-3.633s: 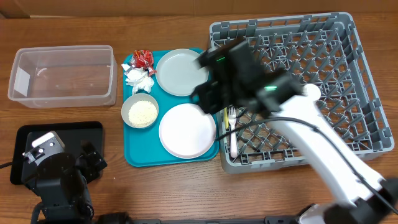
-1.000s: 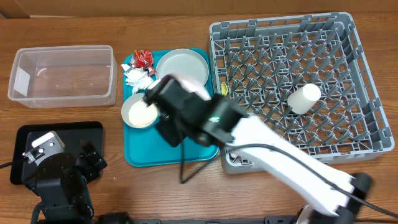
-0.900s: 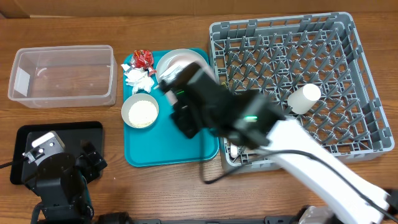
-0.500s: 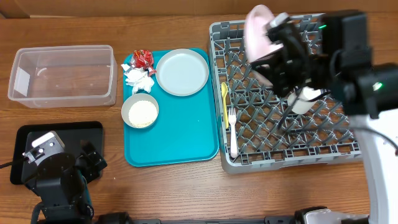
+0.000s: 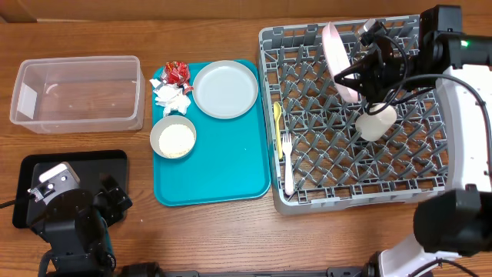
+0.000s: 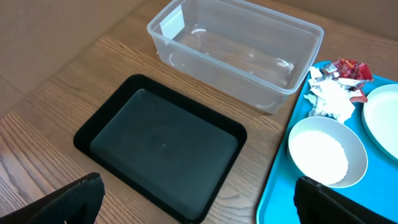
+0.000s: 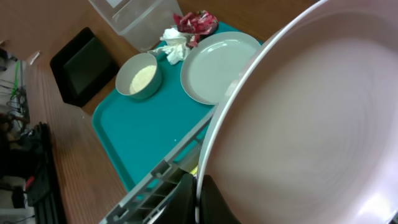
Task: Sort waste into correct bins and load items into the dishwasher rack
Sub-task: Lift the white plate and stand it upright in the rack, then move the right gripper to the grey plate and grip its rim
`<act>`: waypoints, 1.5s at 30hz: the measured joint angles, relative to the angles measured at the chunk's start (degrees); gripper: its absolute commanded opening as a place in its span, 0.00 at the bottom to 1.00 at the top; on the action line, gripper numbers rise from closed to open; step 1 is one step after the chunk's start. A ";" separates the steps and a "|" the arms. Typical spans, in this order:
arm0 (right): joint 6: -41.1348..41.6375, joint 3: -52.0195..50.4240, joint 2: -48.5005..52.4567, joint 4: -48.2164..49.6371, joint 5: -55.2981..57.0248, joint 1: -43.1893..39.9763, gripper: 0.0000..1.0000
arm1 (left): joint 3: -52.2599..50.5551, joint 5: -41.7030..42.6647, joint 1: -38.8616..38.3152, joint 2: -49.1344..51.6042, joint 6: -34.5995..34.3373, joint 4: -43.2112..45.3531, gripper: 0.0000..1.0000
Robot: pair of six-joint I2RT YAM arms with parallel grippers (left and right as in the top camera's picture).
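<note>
The dishwasher rack [image 5: 346, 202] fills the right side of the table. The right arm [image 5: 469, 131] rises along its right edge and bends left over the far rows, where the right gripper [image 5: 361, 68] is clamped on the rim of the white plate [image 5: 337, 58]. The plate stands on edge and tilted above the pegs; whether it touches them cannot be told. The left arm [image 5: 69, 223] sits folded at the near left corner over the black tray [image 5: 77, 158], the left gripper [image 6: 196, 202] spread wide and holding nothing. On the teal tray [image 5: 223, 177] lie the pale grey plate [image 5: 224, 88] and cream bowl [image 5: 173, 138]. In the rack are the cup [image 5: 375, 121], fork [image 5: 287, 161] and yellow spoon [image 5: 277, 123].
</note>
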 measured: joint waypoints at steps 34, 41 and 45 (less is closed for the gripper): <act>2.67 0.42 11.89 9.25 -7.93 -9.88 0.66 | 0.00 0.00 0.00 0.00 0.00 0.00 1.00; 7.85 4.61 7.98 4.68 -8.68 -6.97 0.53 | 0.00 0.00 0.00 0.00 0.00 0.00 1.00; 14.78 7.13 0.37 5.07 -6.71 1.92 0.54 | 0.00 0.00 0.00 0.00 0.00 0.00 1.00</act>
